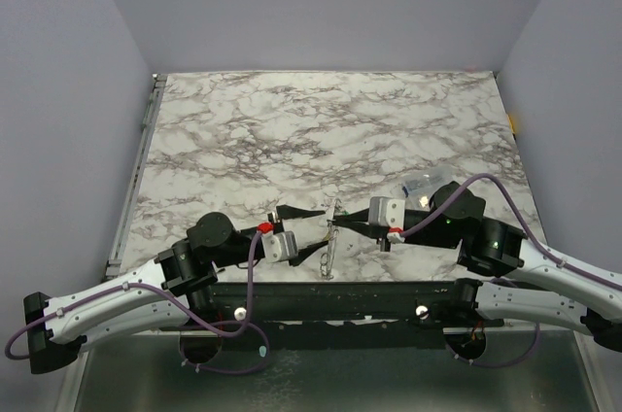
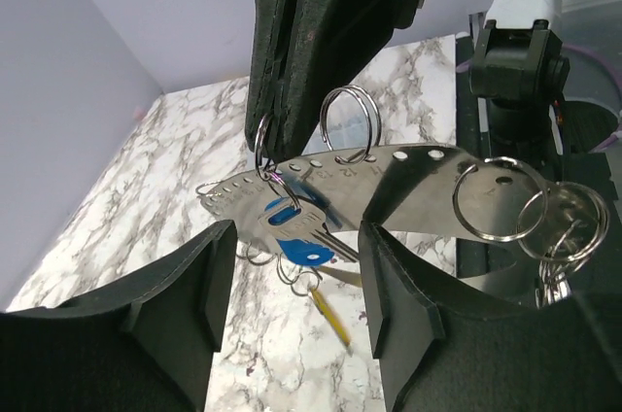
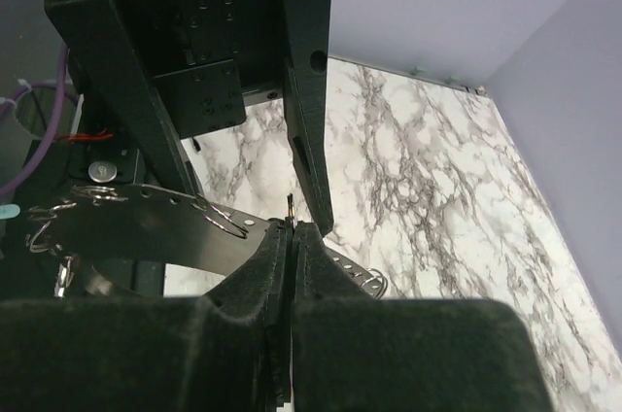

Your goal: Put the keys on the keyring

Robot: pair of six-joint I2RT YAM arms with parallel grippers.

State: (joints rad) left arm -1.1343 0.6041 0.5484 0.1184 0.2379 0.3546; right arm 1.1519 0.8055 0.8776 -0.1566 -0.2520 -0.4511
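My right gripper (image 3: 293,229) is shut on a thin grey keyring (image 2: 260,150), which shows almost edge-on between its black fingers (image 2: 292,62) in the left wrist view. A blue key (image 2: 303,249) hangs under that ring, and a yellow key (image 2: 330,317) dangles lower on small links. My left gripper (image 2: 296,271) stands open just short of the keys, with the keys and part of a metal plate showing between its pads. From above, the left gripper (image 1: 313,230) and the right gripper (image 1: 334,227) face each other tip to tip near the table's front edge.
A curved metal plate (image 2: 418,174) with a row of holes carries several more rings (image 2: 496,200) beside the keys. It shows as a thin strip (image 1: 330,249) from above. A clear plastic box (image 1: 423,184) lies behind the right arm. The table's black front rail (image 1: 330,291) is close below.
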